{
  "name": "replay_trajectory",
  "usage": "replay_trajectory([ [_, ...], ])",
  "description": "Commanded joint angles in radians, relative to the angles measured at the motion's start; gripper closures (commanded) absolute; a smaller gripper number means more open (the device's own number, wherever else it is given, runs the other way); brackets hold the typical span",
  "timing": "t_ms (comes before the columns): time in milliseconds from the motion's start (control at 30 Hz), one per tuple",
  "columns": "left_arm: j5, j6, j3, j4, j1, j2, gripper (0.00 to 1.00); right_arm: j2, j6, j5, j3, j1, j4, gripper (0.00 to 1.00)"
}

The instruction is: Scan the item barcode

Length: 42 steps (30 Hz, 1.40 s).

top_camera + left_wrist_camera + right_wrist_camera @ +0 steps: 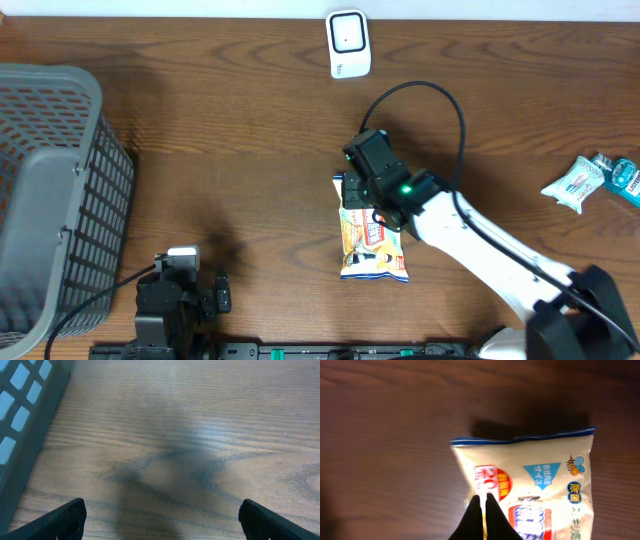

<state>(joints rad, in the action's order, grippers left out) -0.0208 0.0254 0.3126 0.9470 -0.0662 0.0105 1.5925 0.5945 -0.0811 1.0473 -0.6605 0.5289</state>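
Overhead view is showing the basket [60, 180] sitting at the left, with the left claw [160, 520] hanging wide open over bare surface [165, 420] beside it, holding nothing. Moving right, the snack packet [375, 245] is held up over the mid-surface, its long axis running near to far. The right claw [482, 496] is pressing shut on its far end, seemingly pinching a fold of wrapper. The scanner [349, 43] is standing at the far edge, almost straight beyond the packet. The right arm, reaching in diagonally from the near right, is sitting much nearer both than the left.
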Motion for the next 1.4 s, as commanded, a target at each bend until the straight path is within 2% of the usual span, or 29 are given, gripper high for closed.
replay_trajectory([
  [0,0.01,-0.005,-0.004,0.04,0.004,-0.005,0.02,0.117,0.026,-0.013,-0.035,-0.002,-0.023,0.99],
  [200,0.01,-0.005,-0.004,0.04,0.004,-0.005,0.02,0.339,0.025,0.188,-0.034,-0.001,-0.157,0.99],
  [300,0.01,-0.005,-0.004,0.04,0.004,-0.005,0.02,0.361,0.004,0.231,-0.005,0.02,-0.124,0.99],
  [467,0.01,-0.005,-0.004,0.04,0.004,-0.005,0.02,0.257,-0.018,0.237,0.056,0.059,0.003,0.99],
  [667,0.01,-0.005,-0.004,0.04,0.004,-0.005,0.02,-0.011,-0.043,0.217,0.061,0.045,0.123,0.99],
  [700,0.01,-0.005,-0.004,0.04,0.004,-0.005,0.02,-0.046,-0.064,0.199,0.061,0.035,0.145,0.95],
  [733,0.01,-0.005,-0.004,0.04,0.004,-0.005,0.02,-0.082,-0.087,0.166,0.061,0.021,0.172,0.86],
  [800,0.01,-0.005,-0.004,0.04,0.004,-0.005,0.02,-0.122,-0.099,0.093,0.061,-0.006,0.227,0.57],
  [867,0.01,-0.005,-0.004,0.04,0.004,-0.005,0.02,-0.136,-0.098,0.04,0.061,-0.029,0.279,0.47],
  [1067,0.01,-0.005,-0.004,0.04,0.004,-0.005,0.02,-0.09,-0.098,0.005,0.031,-0.058,0.327,0.44],
  [1200,0.01,-0.005,-0.004,0.04,0.004,-0.005,0.02,-0.008,-0.098,-0.073,0.017,-0.074,0.328,0.41],
  [1367,0.01,-0.005,-0.004,0.04,0.004,-0.005,0.02,0.109,-0.094,-0.066,0.017,-0.072,0.321,0.38],
])
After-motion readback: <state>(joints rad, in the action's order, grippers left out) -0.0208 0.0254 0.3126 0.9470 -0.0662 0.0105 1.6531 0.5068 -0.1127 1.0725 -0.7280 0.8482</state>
